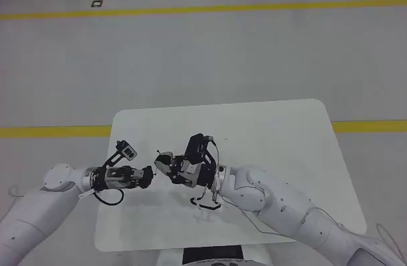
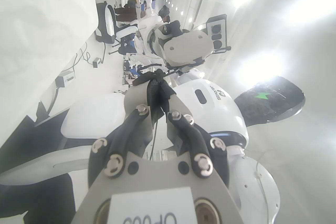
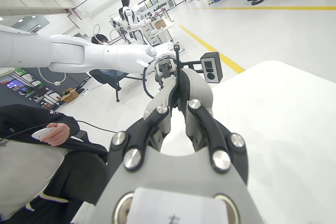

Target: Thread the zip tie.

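- Looks like the alignment step: no loop visible, and the ends not yet joined.
- Grips the thin black plastic zip tie (image 3: pixel 177 59) in the right tool (image 3: pixel 179 79), clamped shut at the centre of the right wrist view. Keeps the strap upright, with the square head (image 3: pixel 176 47) poking out above the fingertips.
- Shows the left tool (image 2: pixel 157 87) drawn closed too, in the middle of the left wrist view, with something dark at its tips. Cannot tell whether that is the tie's tail.
- Holds both tools tip to tip, close together, above the white rounded tabletop (image 1: pixel 276 133), left of centre in the top view.
- Next, probably: bring the tail square to the head's slot and push it through. Calls for fine alignment, a steady clamp near the head and no twist in the strap.
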Tool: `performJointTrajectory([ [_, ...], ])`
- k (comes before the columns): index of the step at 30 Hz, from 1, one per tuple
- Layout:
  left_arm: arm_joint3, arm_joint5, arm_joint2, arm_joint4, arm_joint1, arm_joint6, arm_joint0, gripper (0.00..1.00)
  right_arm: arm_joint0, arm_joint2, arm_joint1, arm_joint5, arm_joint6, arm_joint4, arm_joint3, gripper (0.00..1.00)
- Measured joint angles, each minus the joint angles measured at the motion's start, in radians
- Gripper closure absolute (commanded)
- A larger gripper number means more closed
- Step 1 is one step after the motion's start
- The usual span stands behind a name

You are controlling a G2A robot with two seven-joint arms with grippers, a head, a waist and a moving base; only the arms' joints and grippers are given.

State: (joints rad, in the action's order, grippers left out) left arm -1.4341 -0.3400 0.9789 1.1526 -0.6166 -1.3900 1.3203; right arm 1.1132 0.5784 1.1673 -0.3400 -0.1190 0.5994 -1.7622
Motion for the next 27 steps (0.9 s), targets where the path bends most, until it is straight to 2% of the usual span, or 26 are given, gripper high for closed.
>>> performJointTrajectory([
  [27,0.000,0.000,0.000,0.000,0.000,0.000,0.000,1.00,-0.017,-0.024,-0.001,0.000,0.000,-0.028,0.019,1.00],
])
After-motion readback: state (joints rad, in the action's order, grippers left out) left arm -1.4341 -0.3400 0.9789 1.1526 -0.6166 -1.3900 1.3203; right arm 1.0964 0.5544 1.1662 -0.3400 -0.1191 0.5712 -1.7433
